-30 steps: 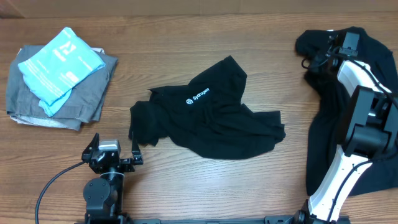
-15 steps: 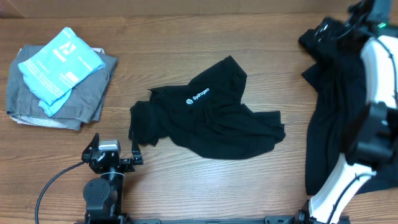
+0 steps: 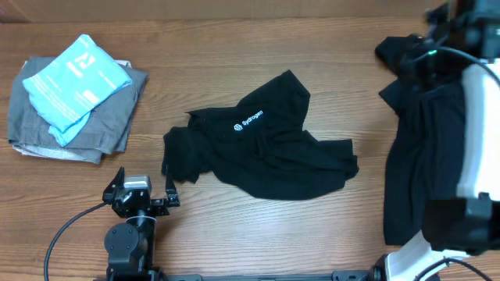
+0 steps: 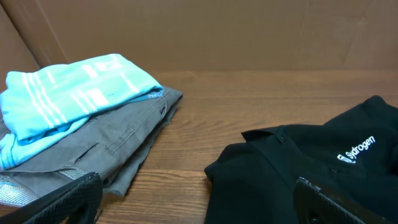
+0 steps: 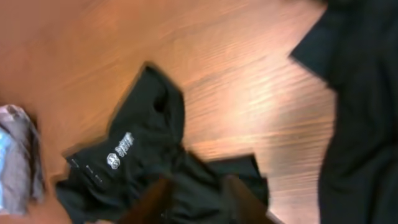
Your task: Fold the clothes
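The soft black polo shirt (image 3: 266,152) lies crumpled in the middle of the brown wooden table (image 3: 234,62), with its small white logo facing up. Another floppy black garment (image 3: 422,156) lies in a long shape on the right side. The left gripper (image 3: 143,192) sits near the shirt with its fingers spread wide, holding nothing. The right gripper (image 5: 199,199) is blurry, so I cannot tell how its fingers stand.
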